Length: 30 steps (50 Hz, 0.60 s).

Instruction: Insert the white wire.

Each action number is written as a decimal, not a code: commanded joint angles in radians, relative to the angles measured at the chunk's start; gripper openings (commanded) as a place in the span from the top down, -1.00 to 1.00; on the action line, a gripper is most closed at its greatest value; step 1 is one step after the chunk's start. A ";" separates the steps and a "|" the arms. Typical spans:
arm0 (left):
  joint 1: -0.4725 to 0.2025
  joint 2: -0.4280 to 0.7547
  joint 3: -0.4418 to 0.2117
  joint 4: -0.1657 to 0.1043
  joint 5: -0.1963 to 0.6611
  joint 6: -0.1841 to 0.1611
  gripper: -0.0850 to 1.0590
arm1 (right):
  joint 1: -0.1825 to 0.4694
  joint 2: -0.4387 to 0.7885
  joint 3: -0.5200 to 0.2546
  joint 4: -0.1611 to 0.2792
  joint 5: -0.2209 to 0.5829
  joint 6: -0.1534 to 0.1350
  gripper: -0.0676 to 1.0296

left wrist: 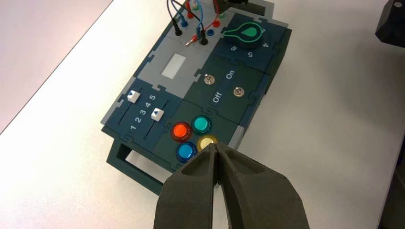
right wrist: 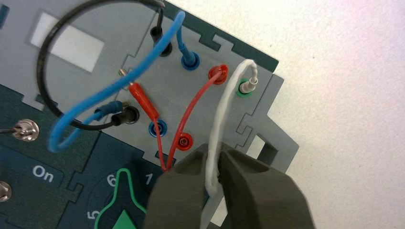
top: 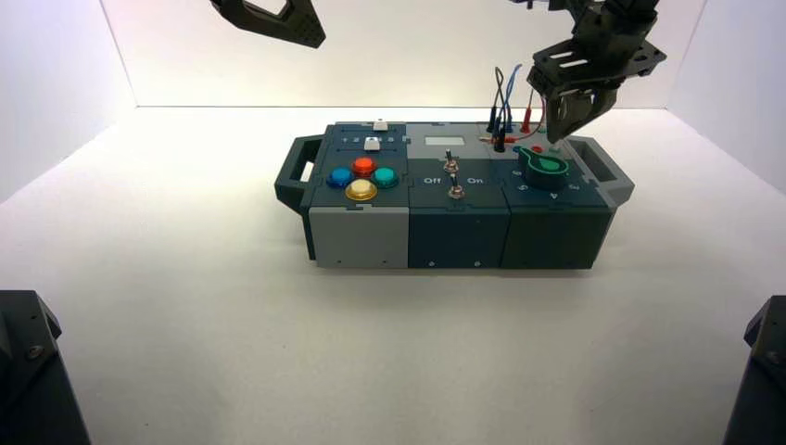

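The white wire [right wrist: 222,112] arches up from between my right gripper's fingers to its slim plug [right wrist: 248,85], which stands in the green socket [right wrist: 240,90] at the corner of the grey wire panel. My right gripper [right wrist: 214,149] is closed round the wire's lower stretch, just beside the green knob [right wrist: 122,210]. In the high view the right gripper [top: 570,116] hangs over the box's right rear corner. The left gripper [left wrist: 217,147] is shut and empty. It is raised at the back left [top: 278,19], apart from the box.
The dark box [top: 454,222] stands mid-table with coloured buttons [top: 361,178] on the left, two toggle switches [top: 451,176] in the middle and handles at both ends. A red wire [right wrist: 191,109], a blue wire [right wrist: 119,86] and a black wire [right wrist: 47,47] crowd the same panel.
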 commanded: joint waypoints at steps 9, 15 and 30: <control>0.015 -0.006 -0.012 0.000 -0.014 0.002 0.91 | -0.002 -0.040 -0.023 0.002 0.017 0.014 0.36; 0.015 -0.006 -0.011 0.000 -0.014 0.002 0.91 | -0.002 -0.064 -0.026 0.008 0.041 0.020 0.30; 0.018 -0.017 0.008 0.000 -0.023 0.002 0.91 | -0.002 -0.153 -0.021 0.011 0.115 0.021 0.26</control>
